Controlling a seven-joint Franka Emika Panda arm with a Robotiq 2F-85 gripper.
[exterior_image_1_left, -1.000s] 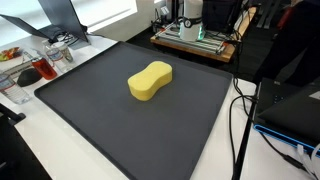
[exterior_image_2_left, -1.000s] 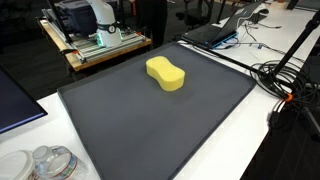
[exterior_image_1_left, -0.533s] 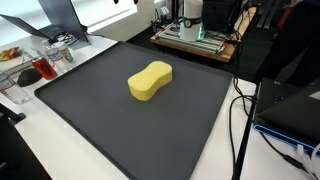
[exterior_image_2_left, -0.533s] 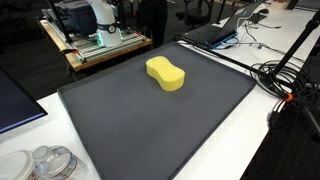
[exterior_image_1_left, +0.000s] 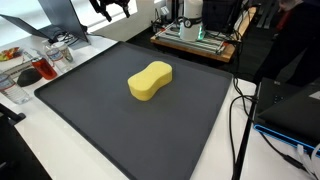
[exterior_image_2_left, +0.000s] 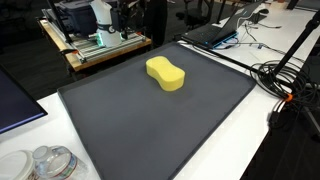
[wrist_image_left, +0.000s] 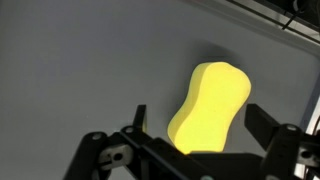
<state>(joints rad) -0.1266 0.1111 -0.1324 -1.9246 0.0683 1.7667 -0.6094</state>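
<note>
Hovering high by the far side of the dark mat (exterior_image_1_left: 120, 135), the gripper (exterior_image_1_left: 112, 8) has its jaws spread wide and empty. The yellow sponge (exterior_image_1_left: 150, 81) lies flat near the mat's centre, well apart from it. Judged step: approach, no contact yet; the wrist view frames the sponge between the fingers (wrist_image_left: 140, 118), so the next move calls for going sideways towards its narrow waist as well as down.

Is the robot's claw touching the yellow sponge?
Apart. In an exterior view the gripper hangs open at the top edge, with a wide stretch of bare mat between it and the yellow sponge.
</note>
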